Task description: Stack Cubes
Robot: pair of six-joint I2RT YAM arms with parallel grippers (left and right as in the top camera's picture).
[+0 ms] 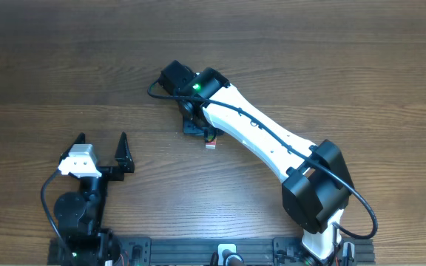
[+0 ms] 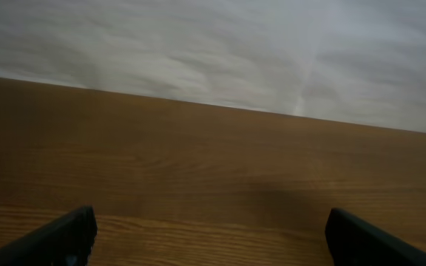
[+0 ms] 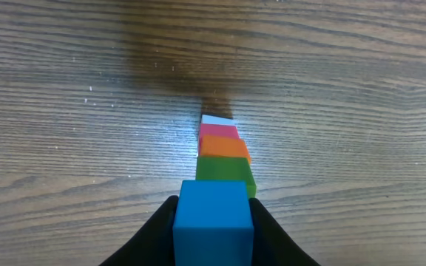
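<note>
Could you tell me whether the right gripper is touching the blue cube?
Touching. The right wrist view shows the right gripper closed flush against both sides of the blue cube, with no gap.

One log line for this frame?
right claw: shut on blue cube, over stack | left claw: open, empty

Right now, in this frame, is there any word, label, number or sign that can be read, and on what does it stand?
None can be read.
The blue cube, green cube, orange cube, pink cube and white cube show plain faces.
The wooden table bears no print.
The green light on the right arm is a lamp, not a sign.
</note>
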